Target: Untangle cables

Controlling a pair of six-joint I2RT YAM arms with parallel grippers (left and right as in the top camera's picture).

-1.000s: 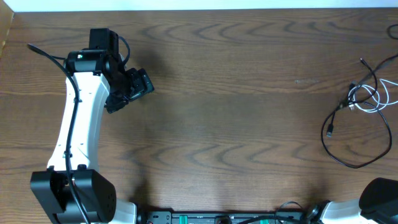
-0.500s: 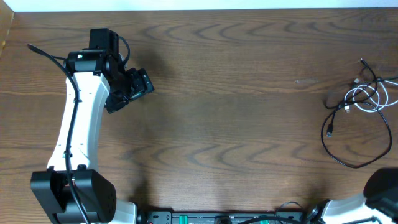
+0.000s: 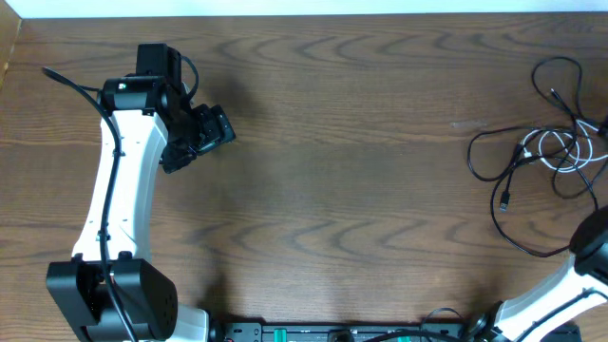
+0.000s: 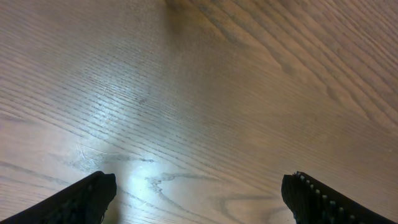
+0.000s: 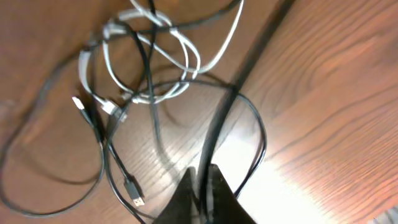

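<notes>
The cables (image 3: 546, 152) are spreading wider than a moment ago, as a black cable comes down on the pile. Just above them, the right gripper (image 5: 205, 180) is nearly closed, pinching one black cable. Far away, the left gripper (image 4: 199, 199) is wide open, holding nothing.

overhead evenly lit, sharp | left wrist: bright glare patch on worktop (image 4: 134, 168) | right wrist: blurry, warm glare lower right
</notes>
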